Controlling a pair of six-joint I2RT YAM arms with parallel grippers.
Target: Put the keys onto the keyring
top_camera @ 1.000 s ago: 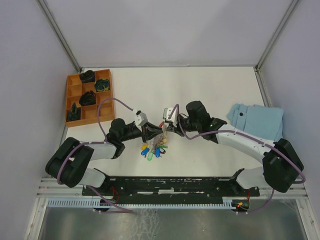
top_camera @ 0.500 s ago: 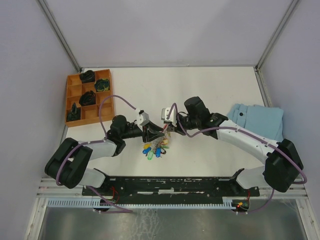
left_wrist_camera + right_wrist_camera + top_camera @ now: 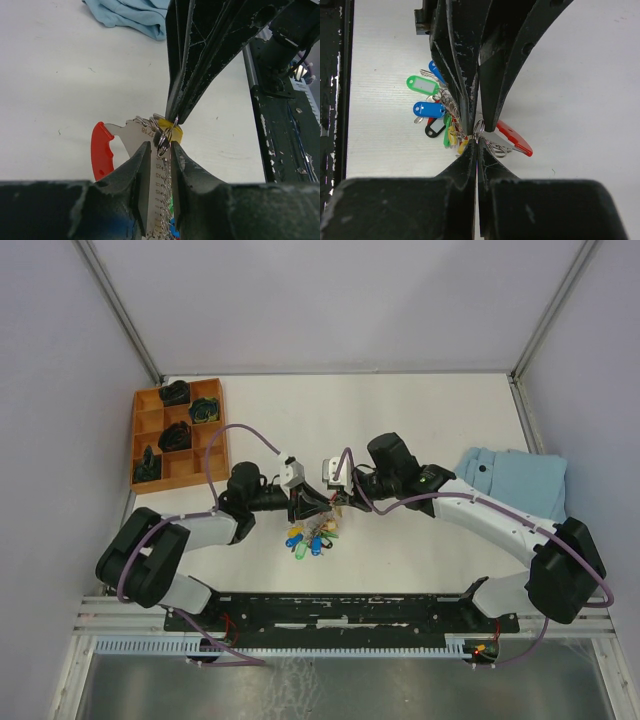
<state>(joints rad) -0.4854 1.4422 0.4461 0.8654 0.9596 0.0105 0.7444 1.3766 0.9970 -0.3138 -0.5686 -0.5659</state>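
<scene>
Near the centre of the table [image 3: 420,420], the left hand [image 3: 160,150] was slightly open around the keyring [image 3: 163,137] chain. The right hand [image 3: 477,134] was clamped on its small ring. The keys [image 3: 305,538] clustered at 6 o'clock below both hands. The likely risk was that an uneven pull between the hands could slip the thin ring from the right hand's grip and drop the cluster.

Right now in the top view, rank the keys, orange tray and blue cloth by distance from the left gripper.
1. keys, just below the left gripper.
2. orange tray, back left.
3. blue cloth, far right.
</scene>
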